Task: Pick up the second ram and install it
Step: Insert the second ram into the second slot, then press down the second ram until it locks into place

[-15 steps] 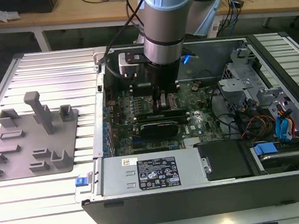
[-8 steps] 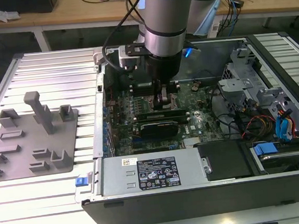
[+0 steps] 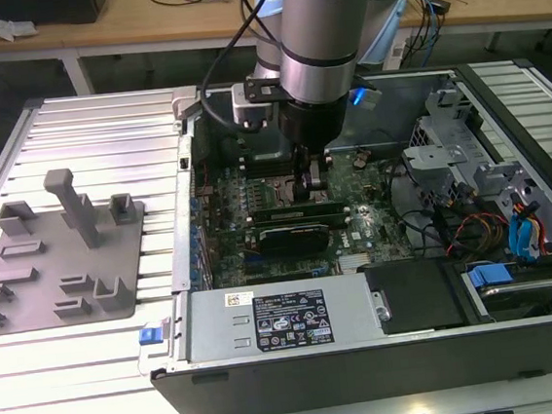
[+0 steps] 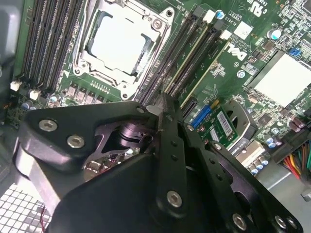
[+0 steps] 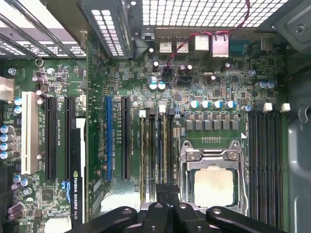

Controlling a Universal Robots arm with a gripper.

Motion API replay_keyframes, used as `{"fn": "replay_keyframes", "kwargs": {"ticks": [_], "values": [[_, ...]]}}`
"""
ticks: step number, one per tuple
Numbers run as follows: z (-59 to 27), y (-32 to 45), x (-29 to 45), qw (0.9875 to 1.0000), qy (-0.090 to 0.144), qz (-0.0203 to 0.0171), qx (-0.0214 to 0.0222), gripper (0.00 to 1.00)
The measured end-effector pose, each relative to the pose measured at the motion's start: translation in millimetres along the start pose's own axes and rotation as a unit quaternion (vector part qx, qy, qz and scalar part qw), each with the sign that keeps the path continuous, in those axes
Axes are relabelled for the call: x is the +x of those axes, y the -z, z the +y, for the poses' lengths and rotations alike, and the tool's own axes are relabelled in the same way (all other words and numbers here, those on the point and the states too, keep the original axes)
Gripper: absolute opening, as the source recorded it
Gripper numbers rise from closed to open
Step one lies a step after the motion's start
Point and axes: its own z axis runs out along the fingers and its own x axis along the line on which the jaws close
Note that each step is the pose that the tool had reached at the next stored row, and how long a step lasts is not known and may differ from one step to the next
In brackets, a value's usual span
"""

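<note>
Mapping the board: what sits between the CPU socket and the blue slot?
In the first wrist view, a black expansion slot and a bank of memory slots lie between the blue slot and the CPU socket.

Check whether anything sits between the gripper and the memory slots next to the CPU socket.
Nothing visible does. In the second wrist view the gripper is down right at the memory slots beside the CPU socket, and no cable or card lies across them.
</note>
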Motion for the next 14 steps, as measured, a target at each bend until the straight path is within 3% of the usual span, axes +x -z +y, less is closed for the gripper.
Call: {"fn": "replay_keyframes", "kwargs": {"ticks": [14], "values": [[-2.6,0.1,0.0,1.0,0.0,0.0,0.0,0.08]]}}
